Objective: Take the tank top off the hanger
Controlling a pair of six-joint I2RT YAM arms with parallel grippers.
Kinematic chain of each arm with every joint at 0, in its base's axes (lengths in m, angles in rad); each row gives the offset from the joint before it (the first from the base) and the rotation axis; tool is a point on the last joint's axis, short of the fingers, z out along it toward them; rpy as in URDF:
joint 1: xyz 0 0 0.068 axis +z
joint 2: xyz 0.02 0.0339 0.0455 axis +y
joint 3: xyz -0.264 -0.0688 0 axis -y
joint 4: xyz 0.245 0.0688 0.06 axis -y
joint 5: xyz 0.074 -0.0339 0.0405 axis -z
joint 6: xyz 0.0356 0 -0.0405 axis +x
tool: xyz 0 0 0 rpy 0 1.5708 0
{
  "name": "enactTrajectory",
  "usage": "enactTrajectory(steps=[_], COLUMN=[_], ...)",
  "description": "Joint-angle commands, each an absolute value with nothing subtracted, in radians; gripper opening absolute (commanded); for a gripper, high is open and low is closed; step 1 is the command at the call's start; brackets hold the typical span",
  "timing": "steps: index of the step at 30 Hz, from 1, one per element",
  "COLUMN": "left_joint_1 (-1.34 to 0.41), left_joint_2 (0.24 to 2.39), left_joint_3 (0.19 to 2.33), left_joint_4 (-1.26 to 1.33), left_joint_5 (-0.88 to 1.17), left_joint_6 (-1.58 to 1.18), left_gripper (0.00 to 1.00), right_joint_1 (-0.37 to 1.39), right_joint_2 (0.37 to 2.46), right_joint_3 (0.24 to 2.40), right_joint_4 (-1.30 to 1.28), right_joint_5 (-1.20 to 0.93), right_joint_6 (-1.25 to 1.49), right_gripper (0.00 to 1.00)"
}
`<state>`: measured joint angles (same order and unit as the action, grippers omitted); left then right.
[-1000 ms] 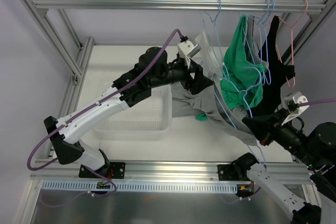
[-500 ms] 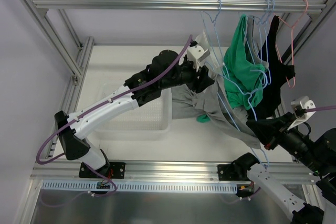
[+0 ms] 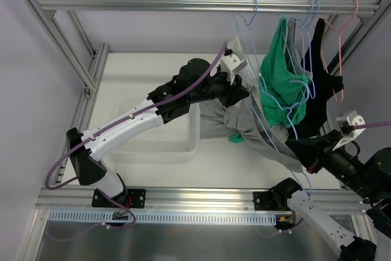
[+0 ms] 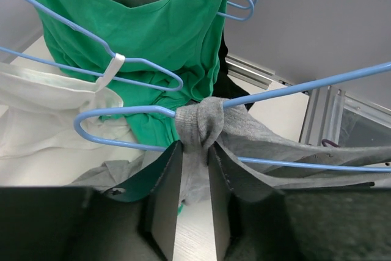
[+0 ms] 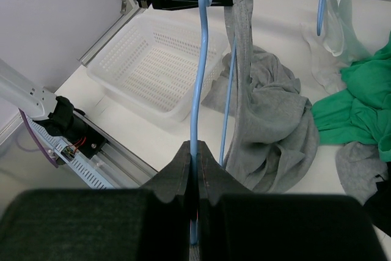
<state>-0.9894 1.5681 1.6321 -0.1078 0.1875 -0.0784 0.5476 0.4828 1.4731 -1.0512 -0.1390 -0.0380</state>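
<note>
Right fingers (image 5: 176, 172) clamp the blue wire hanger (image 5: 199, 59) steady; left fingers (image 4: 162, 194) pinch the grey fabric tank top (image 4: 198, 128) at that hanger's end, ready to pull it off.

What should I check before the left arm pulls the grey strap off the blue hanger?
1. Left tool shut on the grey strap: ok.
2. Right tool shut on the blue hanger: ok.
3. Strap off the hanger wire: not ok, it wraps around the wire.
4. Other strap of the grey top off the hanger: cannot tell.
5. Green shirt apart from the grey top: cannot tell.
</note>
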Motion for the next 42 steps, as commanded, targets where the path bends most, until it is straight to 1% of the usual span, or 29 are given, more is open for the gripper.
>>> enactTrajectory(steps=[1,2,3,4,6,7,11,12,15,18,23,28,31,35,36,38,39,42], left_joint_1=[-1.002,-1.002,-1.002,-1.002,-1.0,-1.0,-1.0,-1.0,-1.0,-0.997,-0.997,-0.997,-0.997,-0.997,-0.999,-0.999,-0.999,-1.0], left_joint_2=[1.578,1.575,1.572,1.569,1.562,1.557,1.52,1.514,1.493,1.483,1.483,1.494,1.483,1.442,1.431,1.401,1.39,1.344], left_joint_3=[1.658,1.657,1.658,1.658,1.658,1.658,1.648,1.64,1.617,1.612,1.644,1.666,1.641,1.571,1.554,1.487,1.462,1.349], left_joint_4=[-0.051,-0.049,-0.046,-0.045,-0.04,-0.037,-0.035,-0.037,-0.037,-0.038,-0.064,-0.084,-0.081,-0.054,-0.04,0.03,0.056,0.184], left_joint_5=[0.195,0.186,0.175,0.163,0.114,0.089,-0.136,-0.25,-0.409,-0.489,-0.528,-0.463,-0.353,-0.149,-0.061,0.032,0.117,0.24], left_joint_6=[-0.075,-0.077,-0.077,-0.08,-0.086,-0.1,-0.159,-0.172,-0.198,-0.209,-0.193,-0.198,-0.213,-0.232,-0.235,-0.259,-0.281,-0.327], left_gripper=[0.24,0.19,0.18,0.13,0.0,0.0,0.0,0.0,0.0,0.0,0.0,0.0,0.0,0.0,0.0,0.0,0.0,0.0], right_joint_1=[0.548,0.548,0.548,0.549,0.549,0.548,0.549,0.549,0.548,0.548,0.549,0.548,0.548,0.548,0.548,0.548,0.546,0.548], right_joint_2=[0.502,0.5,0.499,0.497,0.497,0.495,0.473,0.457,0.434,0.411,0.347,0.266,0.21,0.154,0.14,0.14,0.143,0.167], right_joint_3=[1.467,1.462,1.453,1.448,1.434,1.43,1.401,1.396,1.376,1.37,1.367,1.356,1.329,1.249,1.229,1.169,1.152,1.083], right_joint_4=[-0.98,-0.977,-0.979,-0.977,-0.979,-0.977,-0.988,-0.991,-1.002,-1.014,-1.009,-0.939,-0.879,-0.77,-0.741,-0.652,-0.619,-0.476], right_joint_5=[-0.153,-0.152,-0.152,-0.153,-0.16,-0.161,-0.172,-0.164,-0.181,-0.268,-0.366,-0.387,-0.338,-0.269,-0.262,-0.25,-0.247,-0.213], right_joint_6=[-0.054,-0.055,-0.057,-0.058,-0.069,-0.077,-0.121,-0.124,-0.141,-0.176,-0.218,-0.229,-0.215,-0.181,-0.173,-0.147,-0.14,-0.104], right_gripper=[0.0,0.0,0.0,0.0,0.0,0.0,0.0,0.0,0.0,0.0,0.0,0.0,0.0,0.0,0.0,0.0,0.0,0.0])
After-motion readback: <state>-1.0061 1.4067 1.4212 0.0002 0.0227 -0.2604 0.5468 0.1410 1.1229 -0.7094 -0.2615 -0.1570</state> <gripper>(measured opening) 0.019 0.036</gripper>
